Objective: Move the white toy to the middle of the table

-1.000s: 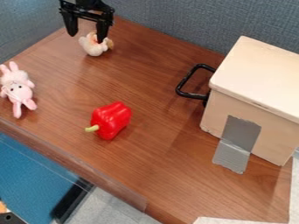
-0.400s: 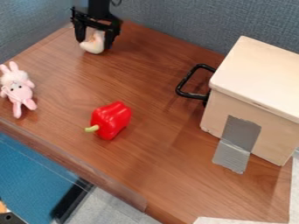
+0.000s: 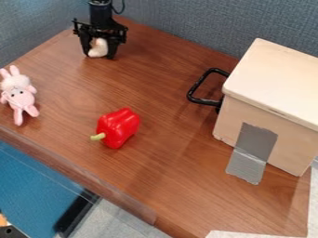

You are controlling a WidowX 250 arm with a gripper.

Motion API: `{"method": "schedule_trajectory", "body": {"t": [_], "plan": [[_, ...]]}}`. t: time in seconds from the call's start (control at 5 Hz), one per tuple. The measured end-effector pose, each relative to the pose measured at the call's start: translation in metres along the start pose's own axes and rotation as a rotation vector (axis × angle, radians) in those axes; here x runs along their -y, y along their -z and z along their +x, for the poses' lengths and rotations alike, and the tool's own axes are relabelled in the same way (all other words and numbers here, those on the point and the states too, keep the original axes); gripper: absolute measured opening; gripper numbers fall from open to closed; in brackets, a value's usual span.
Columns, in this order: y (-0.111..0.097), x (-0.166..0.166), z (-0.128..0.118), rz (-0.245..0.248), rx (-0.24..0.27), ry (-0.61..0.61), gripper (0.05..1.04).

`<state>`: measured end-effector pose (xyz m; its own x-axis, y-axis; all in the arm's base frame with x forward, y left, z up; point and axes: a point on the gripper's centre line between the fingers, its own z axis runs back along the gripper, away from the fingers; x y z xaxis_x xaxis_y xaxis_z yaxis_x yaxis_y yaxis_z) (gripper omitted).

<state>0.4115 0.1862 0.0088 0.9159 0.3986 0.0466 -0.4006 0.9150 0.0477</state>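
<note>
At the back left corner of the brown table [image 3: 168,139], the gripper [image 3: 99,55] hangs low, its two black fingers on either side of the small white toy [image 3: 98,48]. Both fingertips are down near the wood. The fingers stand close to the toy's left and right sides, and the gripper's body hides its upper part. Whether they press on it cannot be told.
A pink bunny toy [image 3: 20,95] lies near the left edge, and a red pepper [image 3: 118,128] with a green stem lies left of centre. At the right stands a wooden box [image 3: 273,102] with grey tape and a black handle [image 3: 202,88].
The gripper has come down around the white toy, first shifting right, and its fingers are nearer each other than before. The pepper, bunny and box have stayed put.
</note>
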Motion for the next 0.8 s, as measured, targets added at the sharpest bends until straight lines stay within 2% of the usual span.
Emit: {"method": "schedule_trajectory", "body": {"t": [0.2, 0.4, 0.6, 0.8], "plan": [[-0.020, 0.006, -0.006, -0.038, 0.007, 0.002, 0.505], [-0.077, 0.029, -0.008, -0.093, 0.105, 0.027, 0.409], [-0.089, 0.060, -0.046, -0.111, 0.085, 0.108, 0.393], [-0.059, 0.074, -0.083, -0.085, 0.010, 0.168, 0.393]]}}
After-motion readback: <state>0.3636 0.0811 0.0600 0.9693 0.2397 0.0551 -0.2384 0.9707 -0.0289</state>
